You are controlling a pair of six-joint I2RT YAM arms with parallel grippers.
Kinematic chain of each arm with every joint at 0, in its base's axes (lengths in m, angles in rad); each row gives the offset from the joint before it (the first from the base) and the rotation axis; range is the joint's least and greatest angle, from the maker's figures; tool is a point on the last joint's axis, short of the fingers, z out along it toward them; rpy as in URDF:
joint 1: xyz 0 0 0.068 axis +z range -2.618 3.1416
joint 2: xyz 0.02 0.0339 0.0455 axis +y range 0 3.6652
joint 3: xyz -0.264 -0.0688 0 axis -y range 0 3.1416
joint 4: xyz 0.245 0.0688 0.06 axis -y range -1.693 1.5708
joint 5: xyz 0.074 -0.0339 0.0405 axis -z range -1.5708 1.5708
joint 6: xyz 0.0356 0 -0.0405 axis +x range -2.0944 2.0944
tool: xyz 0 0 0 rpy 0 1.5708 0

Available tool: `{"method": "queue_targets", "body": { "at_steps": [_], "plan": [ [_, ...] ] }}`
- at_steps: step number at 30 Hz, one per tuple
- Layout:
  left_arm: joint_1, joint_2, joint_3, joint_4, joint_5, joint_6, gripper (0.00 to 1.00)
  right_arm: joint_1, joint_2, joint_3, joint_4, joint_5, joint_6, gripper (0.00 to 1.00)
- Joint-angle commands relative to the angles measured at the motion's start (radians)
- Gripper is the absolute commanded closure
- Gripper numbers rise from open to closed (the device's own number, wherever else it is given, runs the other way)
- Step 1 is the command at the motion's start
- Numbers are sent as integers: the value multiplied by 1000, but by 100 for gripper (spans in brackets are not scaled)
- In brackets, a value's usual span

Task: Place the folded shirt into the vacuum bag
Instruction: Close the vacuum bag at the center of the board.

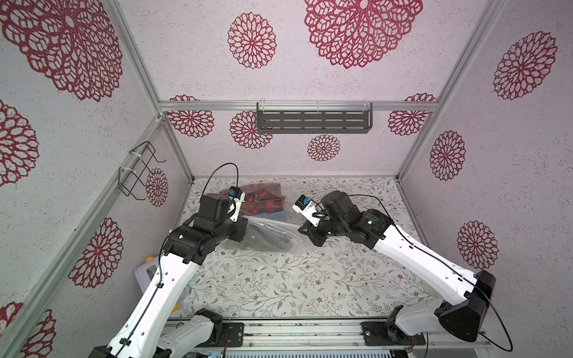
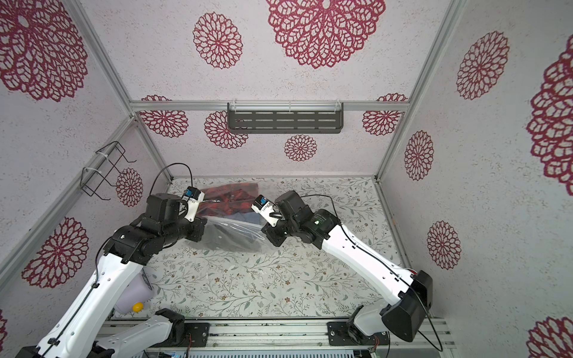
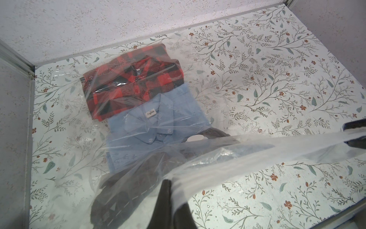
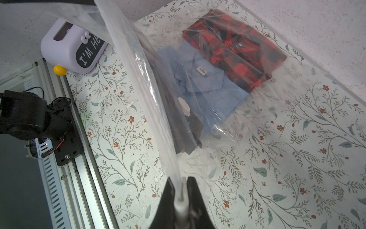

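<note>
The vacuum bag point(image 1: 273, 235) lies at mid-frame in both top views, toward the far side of the table point(image 1: 279, 285). Its open edge is stretched taut between the two arms. Three folded shirts lie inside in a row: a red plaid shirt point(image 3: 134, 79) deepest, a blue shirt point(image 3: 158, 119) next and a dark shirt point(image 3: 126, 190) nearest the mouth. The white valve disc point(image 3: 195, 138) sits where blue meets dark. The left tool point(image 3: 174, 186) is pressed together on the bag's edge. The right tool point(image 4: 180, 183) pinches the same edge at its other end. A lilac timer point(image 4: 69, 45) stands at the lower left of the table.
</note>
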Motion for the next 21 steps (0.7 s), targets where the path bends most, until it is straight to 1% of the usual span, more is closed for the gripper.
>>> {"method": "queue_targets", "body": {
  "at_steps": [1, 11, 21],
  "plan": [
    [77, -41, 5, 41, -195, -38, 100, -59, -67, -42, -226, 160, 28, 100],
    [103, -37, -3, 51, -181, -43, 100, -95, -121, -122, -215, 157, 29, 100],
    [114, -31, -9, 58, -169, -46, 100, -119, -152, -157, -209, 149, 27, 100]
  ]
}}
